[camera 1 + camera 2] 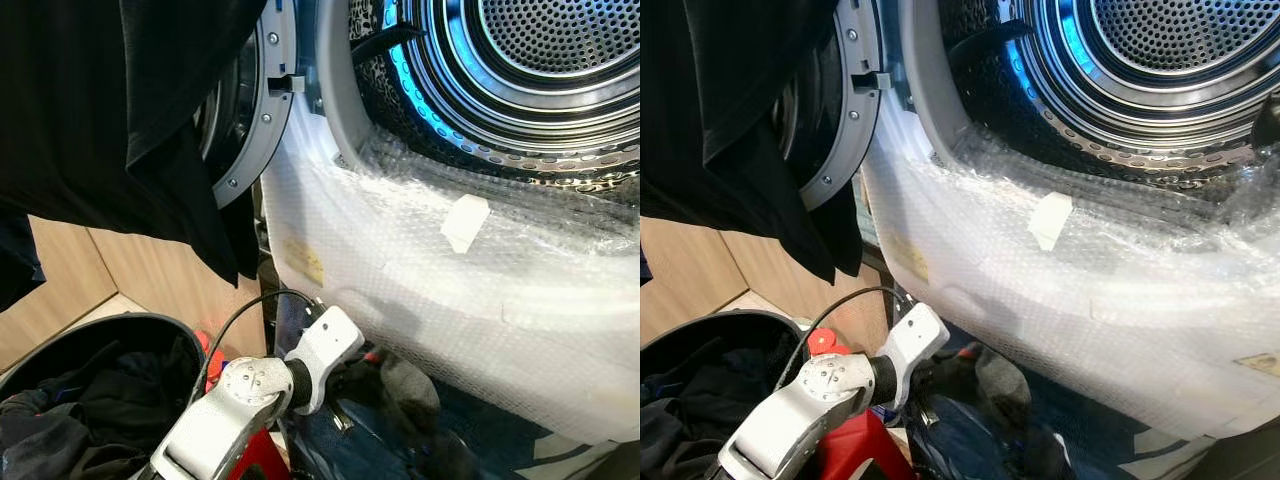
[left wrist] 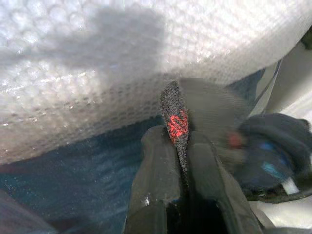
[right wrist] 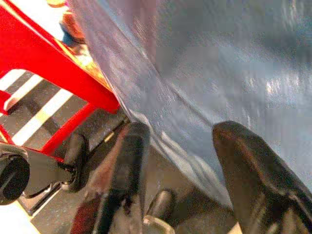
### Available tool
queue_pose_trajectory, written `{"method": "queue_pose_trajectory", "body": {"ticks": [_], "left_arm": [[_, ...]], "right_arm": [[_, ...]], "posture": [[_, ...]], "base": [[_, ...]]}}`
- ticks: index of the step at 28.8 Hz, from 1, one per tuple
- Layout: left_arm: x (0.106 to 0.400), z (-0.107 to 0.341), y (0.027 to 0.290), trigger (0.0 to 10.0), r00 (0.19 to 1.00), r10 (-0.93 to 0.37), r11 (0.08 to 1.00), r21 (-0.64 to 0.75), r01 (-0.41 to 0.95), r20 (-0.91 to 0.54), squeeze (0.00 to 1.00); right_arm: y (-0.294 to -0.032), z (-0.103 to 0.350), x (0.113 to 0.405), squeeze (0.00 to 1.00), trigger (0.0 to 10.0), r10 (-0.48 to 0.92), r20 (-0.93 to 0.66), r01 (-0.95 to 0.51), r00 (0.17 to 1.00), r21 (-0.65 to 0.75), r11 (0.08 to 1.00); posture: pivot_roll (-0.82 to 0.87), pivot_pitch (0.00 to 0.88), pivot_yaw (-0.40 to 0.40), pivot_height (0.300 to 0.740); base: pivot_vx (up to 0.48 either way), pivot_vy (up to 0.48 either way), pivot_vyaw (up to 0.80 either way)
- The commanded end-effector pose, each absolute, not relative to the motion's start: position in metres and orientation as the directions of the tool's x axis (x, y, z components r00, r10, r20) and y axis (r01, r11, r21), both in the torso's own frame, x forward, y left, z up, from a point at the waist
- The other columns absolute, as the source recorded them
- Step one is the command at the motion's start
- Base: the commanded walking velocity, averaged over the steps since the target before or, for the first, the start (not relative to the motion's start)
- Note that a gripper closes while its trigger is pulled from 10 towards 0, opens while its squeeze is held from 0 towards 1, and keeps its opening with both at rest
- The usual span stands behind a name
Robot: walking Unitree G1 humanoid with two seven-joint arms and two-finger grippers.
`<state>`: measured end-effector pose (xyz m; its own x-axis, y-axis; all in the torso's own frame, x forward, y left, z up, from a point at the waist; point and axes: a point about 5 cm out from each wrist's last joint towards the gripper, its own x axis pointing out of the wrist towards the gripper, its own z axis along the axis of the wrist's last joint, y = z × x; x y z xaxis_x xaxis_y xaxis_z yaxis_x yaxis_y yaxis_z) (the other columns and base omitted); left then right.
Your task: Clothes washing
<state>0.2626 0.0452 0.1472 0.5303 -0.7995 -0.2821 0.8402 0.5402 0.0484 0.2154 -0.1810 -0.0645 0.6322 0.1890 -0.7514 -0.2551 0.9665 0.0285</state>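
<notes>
While the washing machine's perforated steel drum [image 1: 520,60] stands open above, the robot's left gripper [image 2: 181,146] is closed on a dark grey sock [image 2: 176,119] with a red mark, the fabric's edge standing pinched between the two black fingers [image 2: 156,165] and rising beyond their tips. Seen from the head, the silver left arm [image 1: 250,395] reaches low beneath the machine's front, which is wrapped in bubble wrap [image 1: 420,260] with a strip of pale tape [image 1: 464,222] stuck on it. The grey sock [image 1: 405,385] is held bunched just past the arm's white wrist, above a smooth blue plastic sheet under the wrapped front. A black garment [image 1: 130,110] hangs over the open round door [image 1: 245,120] at upper left. Below it, a black laundry basket [image 1: 120,325] holds dark clothes [image 1: 90,410].

The right gripper [image 3: 180,146] has its fingers spread wide, with nothing between them; one finger [image 3: 124,165] sits over dark floor, the other [image 3: 253,170] beside a blurred blue-grey surface [image 3: 219,63]. A red frame [image 3: 53,63] crosses behind it.
</notes>
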Motion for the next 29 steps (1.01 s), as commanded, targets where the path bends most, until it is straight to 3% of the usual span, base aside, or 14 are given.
{"method": "queue_pose_trajectory", "body": {"ticks": [1, 6, 9, 10, 11, 15, 19, 23, 26, 28, 29], "left_arm": [[0.264, 0.149, 0.046, 0.0, 0.544, -0.795, 0.552, 0.055, 0.832, -0.267, 0.0], [0.255, 0.152, 0.034, 0.0, 0.481, -0.849, 0.482, 0.053, 0.874, -0.22, 0.0], [0.252, 0.15, 0.031, 0.0, 0.477, -0.852, 0.48, 0.044, 0.876, -0.216, 0.0], [0.254, 0.151, 0.031, 0.0, 0.49, -0.846, 0.493, 0.039, 0.869, -0.209, 0.0], [0.257, 0.154, 0.033, 0.0, 0.518, -0.834, 0.522, 0.03, 0.852, -0.189, 0.0], [0.273, 0.18, 0.045, 0.0, 0.624, -0.781, 0.625, -0.024, 0.78, -0.04, 0.0], [0.276, 0.216, 0.053, 0.0, 0.619, -0.768, 0.624, -0.023, 0.781, 0.164, 0.0], [0.274, 0.209, 0.053, 0.0, 0.612, -0.781, 0.616, -0.003, 0.787, 0.122, 0.0], [0.264, 0.186, 0.05, 0.0, 0.546, -0.837, 0.546, -0.005, 0.838, 0.032, 0.0], [0.261, 0.179, 0.05, 0.0, 0.532, -0.847, 0.532, -0.008, 0.847, 0.007, 0.0], [0.261, 0.179, 0.05, 0.0, 0.532, -0.847, 0.532, -0.008, 0.847, 0.007, 0.0]], "right_arm": [[-0.181, -0.058, 0.223, 0.0, 10.0, 0.241, -0.726, -0.33, 0.644, 0.021, 0.944], [-0.187, -0.057, 0.215, 0.0, 10.0, 0.378, -0.744, -0.556, 0.551, 0.011, 0.831], [-0.187, -0.056, 0.214, 0.01, 10.0, 0.414, -0.739, -0.595, 0.531, 0.023, 0.803], [-0.187, -0.055, 0.214, 0.1, 10.0, 0.426, -0.741, -0.618, 0.519, 0.019, 0.786], [-0.187, -0.055, 0.213, 0.1, 10.0, 0.439, -0.748, -0.652, 0.498, 0.011, 0.758], [-0.189, -0.058, 0.208, 0.0, 10.0, 0.43, -0.773, -0.689, 0.466, -0.012, 0.724], [-0.186, -0.067, 0.196, 0.0, 10.0, 0.399, -0.833, -0.756, 0.384, -0.035, 0.654], [-0.179, -0.066, 0.198, 0.0, 10.0, 0.424, -0.814, -0.752, 0.397, -0.024, 0.659], [-0.175, -0.06, 0.208, 0.0, 10.0, 0.451, -0.793, -0.774, 0.41, -0.04, 0.632], [-0.173, -0.054, 0.215, 0.18, 10.0, 0.497, -0.749, -0.738, 0.439, 0.014, 0.674], [-0.173, -0.054, 0.215, 0.18, 10.0, 0.497, -0.749, -0.738, 0.439, 0.014, 0.674]], "posture": [[0.06, 0.0, -0.031, 0.74], [0.04, 0.0, -0.035, 0.74], [0.03, 0.0, -0.036, 0.74], [0.03, 0.0, -0.036, 0.74], [0.03, 0.0, -0.035, 0.74], [0.03, 0.0, -0.037, 0.74], [0.04, 0.0, -0.042, 0.74], [0.04, 0.0, -0.043, 0.74], [0.04, 0.0, -0.043, 0.74], [0.04, 0.0, -0.043, 0.74], [0.04, 0.0, -0.043, 0.74]], "base": [[0.0, 0.0, 0.0], [0.0, 0.0, 0.0], [0.0, 0.0, 0.0], [0.0, 0.0, 0.0], [0.0, 0.0, 0.0], [0.0, 0.0, 0.0], [0.0, 0.0, 0.0], [0.0, 0.0, 0.0], [0.0, 0.0, 0.0], [0.0, 0.0, 0.0], [0.0, 0.0, 0.0]]}}
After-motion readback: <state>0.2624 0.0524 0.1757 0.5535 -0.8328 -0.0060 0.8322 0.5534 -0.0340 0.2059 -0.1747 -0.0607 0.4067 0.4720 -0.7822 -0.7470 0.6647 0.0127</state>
